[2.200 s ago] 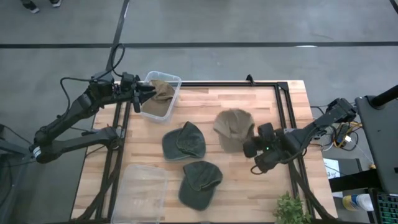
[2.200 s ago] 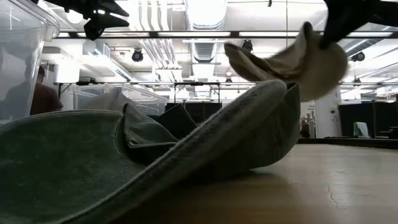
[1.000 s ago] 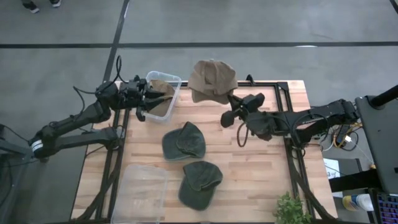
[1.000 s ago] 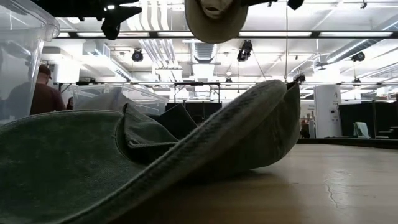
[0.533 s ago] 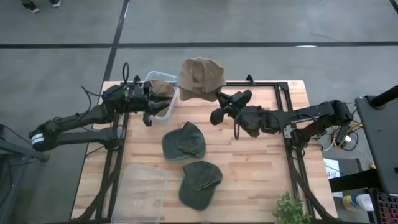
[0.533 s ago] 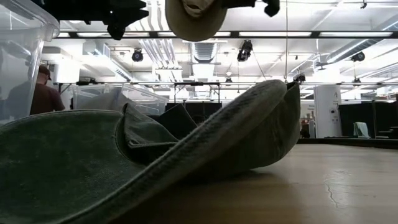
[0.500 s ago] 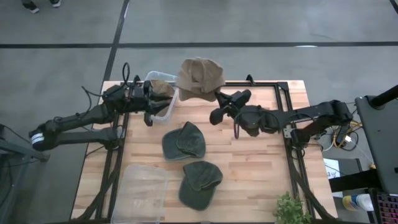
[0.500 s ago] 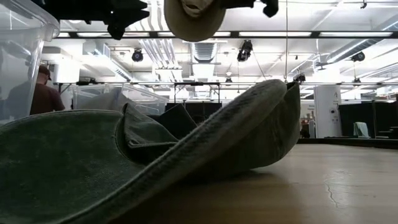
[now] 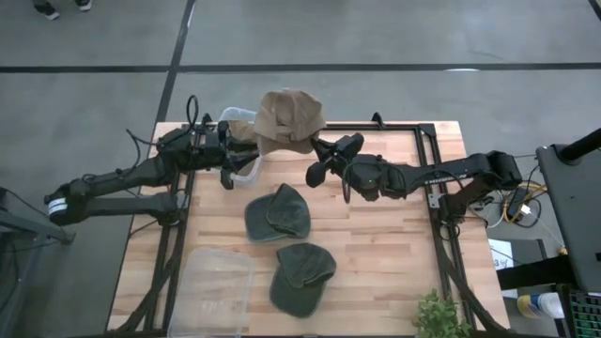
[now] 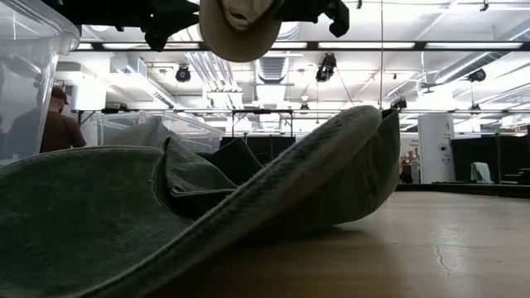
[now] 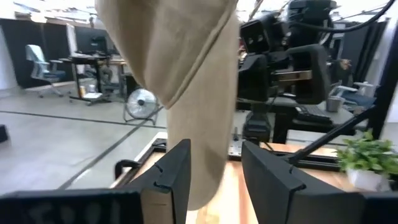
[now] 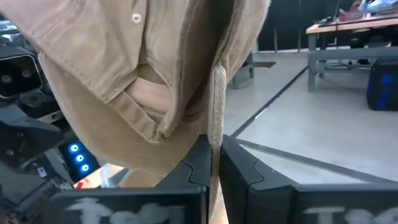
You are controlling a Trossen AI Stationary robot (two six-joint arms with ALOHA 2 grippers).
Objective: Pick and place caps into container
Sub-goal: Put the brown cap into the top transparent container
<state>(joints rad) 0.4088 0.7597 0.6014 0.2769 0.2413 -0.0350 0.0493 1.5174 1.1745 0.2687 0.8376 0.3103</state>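
At the far-left corner of the surface (image 9: 376, 235) sits the clear container (image 9: 246, 169), with a tan cap already lying in it; most of it is covered from above by the left gripper (image 9: 230, 155) and by the cap being carried. The left gripper reaches over the container, fingertips near its right rim, with its jaws apart and nothing between them (in its wrist view the hanging tan fabric shows through the open gap, farther off).

Next comes the tan cap (image 9: 289, 120) in transit. It hangs from the right gripper (image 9: 324, 160), whose jaws are pressed together on the cap's edge, as the right wrist view shows. From those jaws the cap lies toward the far-left, over the table's far edge and overlapping the container's right rim. Its long axis runs roughly across the table, left to right, crown toward the far side; which end is the brim I cannot tell. In the low view it dangles well above the surface.

So the deciding relation is cap to container: the cap looks to be only partly over the opening, a little far and right of its centre, and probably needs to travel further left and nearer before release. The left gripper, open and facing the cap, is placed to take it over and do that.

Two olive caps (image 9: 279, 214) (image 9: 302, 274) wait mid-surface, and an empty second container (image 9: 218, 291) sits at the near-left.
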